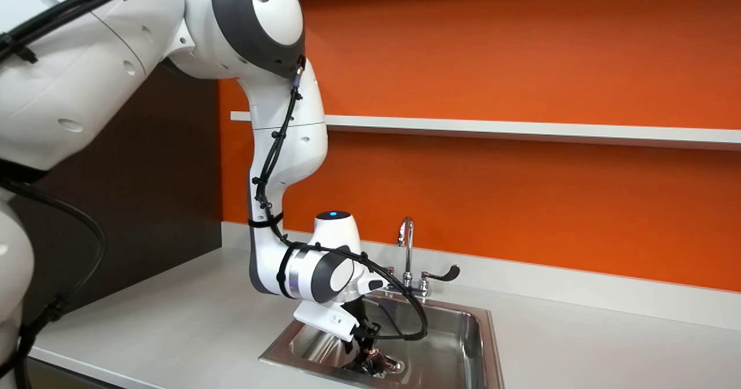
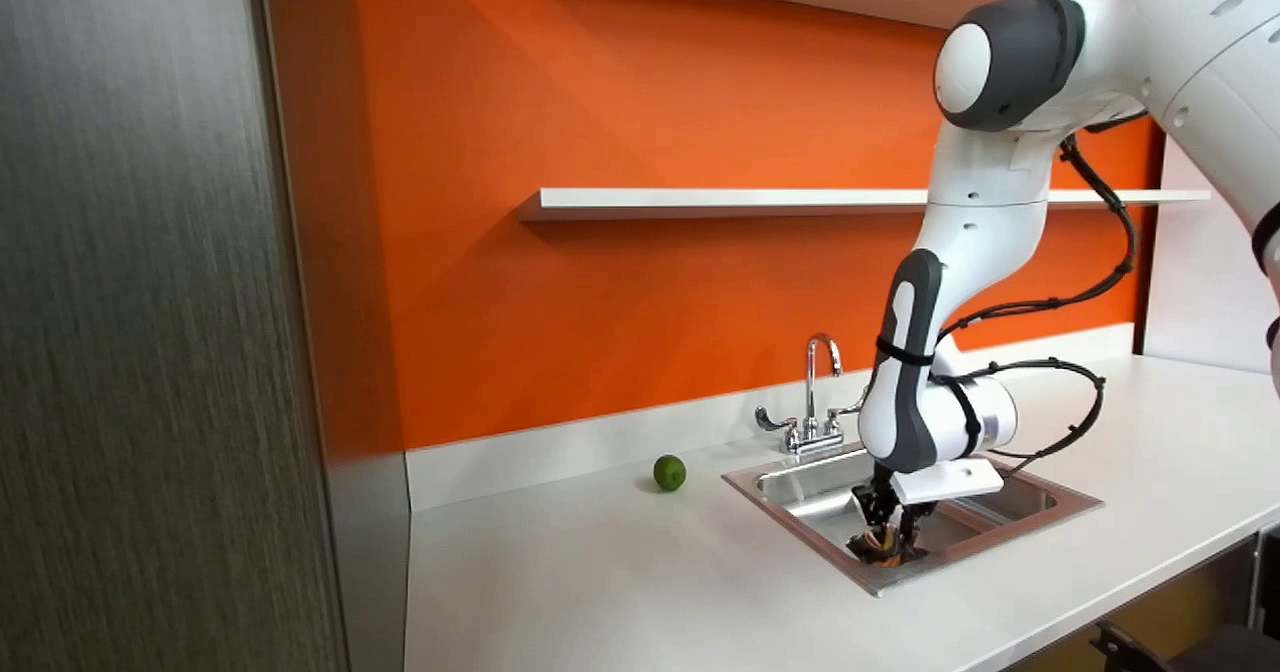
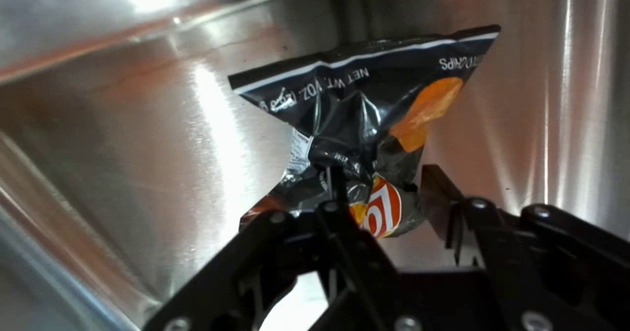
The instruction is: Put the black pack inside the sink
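The black pack (image 3: 354, 107), a crinkled dark chip bag with orange and red markings, lies on the bottom of the steel sink (image 3: 142, 139) in the wrist view. The pack also shows low in the basin in both exterior views (image 1: 373, 366) (image 2: 878, 549). The sink rim shows in both exterior views (image 1: 492, 342) (image 2: 1000, 544). My gripper (image 3: 384, 173) reaches down into the basin over the pack. Its fingers stand apart, one in front of the pack and one at its edge. The pack's lower part is partly hidden by the fingers.
A chrome faucet (image 1: 408, 259) with handles stands at the back of the sink, close to the arm; it also shows in an exterior view (image 2: 812, 397). A small green lime (image 2: 669, 472) sits on the counter beside the sink. A white shelf (image 1: 521, 127) runs along the orange wall.
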You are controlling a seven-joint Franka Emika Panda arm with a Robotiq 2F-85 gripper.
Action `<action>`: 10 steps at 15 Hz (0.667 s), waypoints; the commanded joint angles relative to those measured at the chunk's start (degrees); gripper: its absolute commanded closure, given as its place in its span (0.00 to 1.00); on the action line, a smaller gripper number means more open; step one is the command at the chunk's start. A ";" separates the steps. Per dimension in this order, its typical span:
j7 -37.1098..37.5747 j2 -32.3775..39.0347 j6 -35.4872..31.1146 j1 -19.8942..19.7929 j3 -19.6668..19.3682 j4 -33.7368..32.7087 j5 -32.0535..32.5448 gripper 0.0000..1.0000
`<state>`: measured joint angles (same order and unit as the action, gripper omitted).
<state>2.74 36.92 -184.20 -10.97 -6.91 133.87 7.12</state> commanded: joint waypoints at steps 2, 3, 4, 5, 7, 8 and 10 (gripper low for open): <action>-2.66 -2.53 0.61 -0.47 0.17 0.42 -1.51 0.16; -2.65 -2.94 0.78 -0.38 0.06 0.53 -1.52 0.09; -2.66 -3.47 0.87 -0.27 -0.10 0.71 -1.50 0.01; -2.73 -4.10 1.02 -0.17 -0.27 0.98 -1.44 0.00; -3.27 -5.88 1.44 -1.21 0.80 1.83 -1.15 0.00; -3.75 -6.92 1.95 -2.07 1.76 2.32 -0.94 0.00; -4.91 -9.52 2.84 -3.00 3.15 3.80 -0.50 0.00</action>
<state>1.51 32.98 -183.88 -11.37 -6.60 134.27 7.11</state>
